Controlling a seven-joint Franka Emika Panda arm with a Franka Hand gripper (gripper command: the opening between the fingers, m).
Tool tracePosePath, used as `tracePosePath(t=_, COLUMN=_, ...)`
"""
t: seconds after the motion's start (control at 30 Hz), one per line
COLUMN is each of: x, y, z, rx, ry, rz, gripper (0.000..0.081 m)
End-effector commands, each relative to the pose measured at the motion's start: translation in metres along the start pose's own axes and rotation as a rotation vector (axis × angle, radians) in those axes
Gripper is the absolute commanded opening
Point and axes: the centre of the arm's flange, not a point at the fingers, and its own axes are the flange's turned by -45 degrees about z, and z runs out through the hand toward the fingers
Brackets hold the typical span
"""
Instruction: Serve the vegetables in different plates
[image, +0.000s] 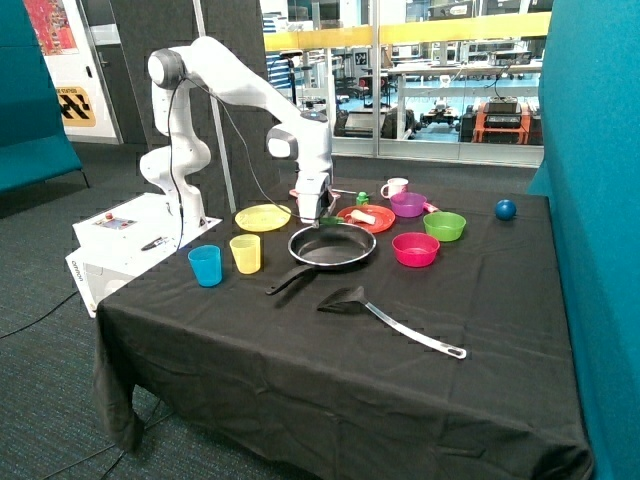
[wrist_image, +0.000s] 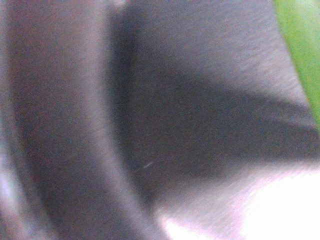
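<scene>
Gripper (image: 322, 217) sits low at the far rim of the black frying pan (image: 333, 246), and you cannot tell how its jaws stand. A green pod-like piece (image: 331, 220) shows right at the jaws, over that rim; in the wrist view it is a green edge (wrist_image: 300, 40) against dark pan metal, its long axis unclear. Just beyond the jaws, the white chunk (image: 362, 216) lies on the red-orange plate (image: 378, 222), long axis roughly across the plate. The yellow plate (image: 262, 217) lies beside the jaws. No readable writing on these.
</scene>
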Motion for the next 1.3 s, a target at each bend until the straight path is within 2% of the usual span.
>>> tracePosePath(t=0.0, x=-0.025, y=-0.047, z=-0.024, rx=-0.0001, ry=-0.0009, rz=-0.059, gripper=0.0000)
tracePosePath(t=0.47, x=-0.078, y=-0.105, z=-0.037, rx=-0.0001, ry=-0.0009, rz=-0.147, gripper=0.0000)
tracePosePath(t=0.73, x=-0.124, y=-0.137, z=-0.034, rx=0.0000, ry=-0.0009, rz=-0.204, gripper=0.0000)
tracePosePath(t=0.87, x=-0.147, y=-0.140, z=-0.030, rx=0.0000, ry=-0.0009, rz=-0.201, gripper=0.0000)
tracePosePath(t=1.27, x=-0.193, y=-0.128, z=-0.013, rx=-0.0001, ry=-0.0009, rz=-0.160, gripper=0.0000)
